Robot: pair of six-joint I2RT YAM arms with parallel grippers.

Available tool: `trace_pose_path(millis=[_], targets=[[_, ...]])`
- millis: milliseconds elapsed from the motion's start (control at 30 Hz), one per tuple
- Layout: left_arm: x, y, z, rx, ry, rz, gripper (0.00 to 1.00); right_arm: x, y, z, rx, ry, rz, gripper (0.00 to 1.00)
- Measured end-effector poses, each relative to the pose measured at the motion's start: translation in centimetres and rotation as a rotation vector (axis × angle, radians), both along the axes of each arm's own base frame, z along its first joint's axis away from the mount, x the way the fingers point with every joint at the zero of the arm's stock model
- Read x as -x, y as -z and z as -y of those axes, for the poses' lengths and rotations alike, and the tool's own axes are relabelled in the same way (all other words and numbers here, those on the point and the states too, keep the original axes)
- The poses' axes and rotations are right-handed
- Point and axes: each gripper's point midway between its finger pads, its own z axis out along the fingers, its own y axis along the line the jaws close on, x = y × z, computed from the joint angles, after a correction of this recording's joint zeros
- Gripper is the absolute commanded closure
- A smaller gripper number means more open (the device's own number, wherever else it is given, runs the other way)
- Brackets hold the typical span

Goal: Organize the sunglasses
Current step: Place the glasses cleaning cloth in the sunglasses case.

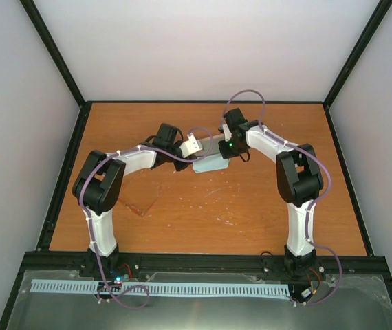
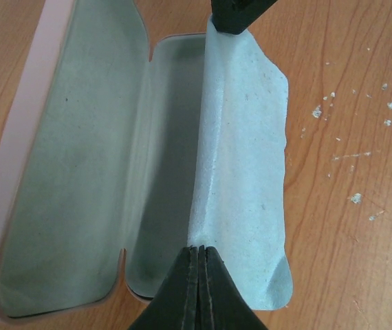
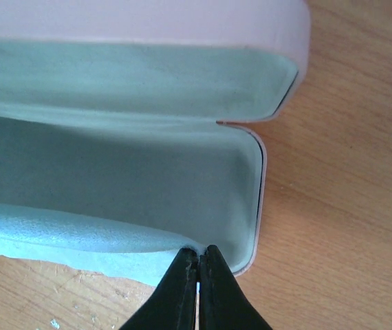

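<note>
Both jaws are clenched on the blue cloth (image 2: 241, 172), left gripper (image 2: 197, 253) and right gripper (image 3: 197, 256) at opposite edges over the open pink case (image 2: 14, 158), so lowering it evenly and without slack seems best, while no sunglasses can be seen on the table (image 1: 251, 220).

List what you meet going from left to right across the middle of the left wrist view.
pink case, lying open with its pale lining up → light blue cloth draped over the case's right edge → wooden table, dotted with white specks
</note>
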Motion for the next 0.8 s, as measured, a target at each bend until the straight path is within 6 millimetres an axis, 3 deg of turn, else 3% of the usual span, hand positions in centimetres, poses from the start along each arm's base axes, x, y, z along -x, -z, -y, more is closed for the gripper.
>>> trace_pose_path(millis=[233,800], targets=[[-0.6,-0.2,0.1,0.008,-0.009,0.005,0.99,-0.8,-0.6,-0.1,-0.006,0.0,0.017,0.97],[-1.4,0.0,0.1,0.01,-0.015,0.011,0.99,-2.6,0.4,-0.6,-0.015,0.005,0.014,0.97]])
